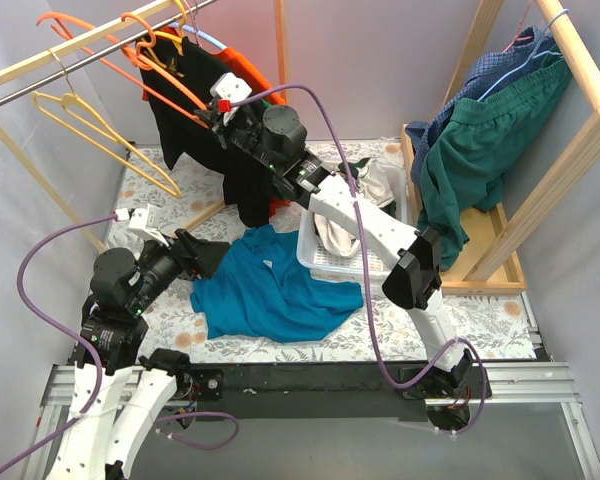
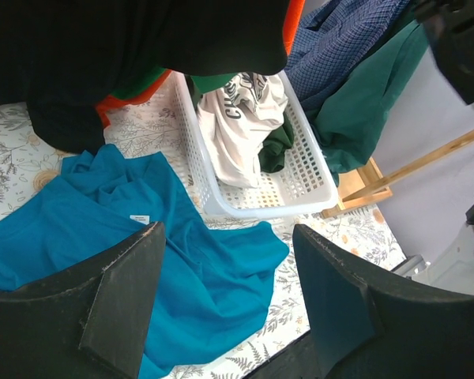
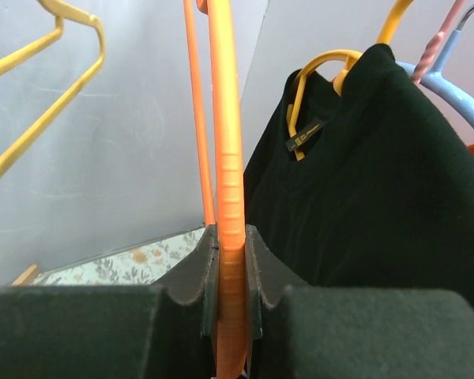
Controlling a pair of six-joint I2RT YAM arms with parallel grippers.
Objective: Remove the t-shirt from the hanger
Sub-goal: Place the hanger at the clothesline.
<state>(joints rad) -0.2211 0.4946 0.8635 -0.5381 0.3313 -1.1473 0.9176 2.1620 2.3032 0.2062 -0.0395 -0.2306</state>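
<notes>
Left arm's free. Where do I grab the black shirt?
Probably the lower hem of the black shirt, from the near left with the open left gripper: it hangs loose, while the right gripper crowds the shoulder, clamped on the orange hanger.

Bright, soft and even throughout, with only faint shadows under the cloth. Sharp overhead; slightly soft along the bottom of the right wrist view, on the near fingers. Flat, near-detailless dark across the black t-shirt.

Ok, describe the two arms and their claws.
Both arms have white link shells with black joints; the left arm and right arm each trail a purple cable. The left claw and right claw have blunt matte-black fingers.
</notes>
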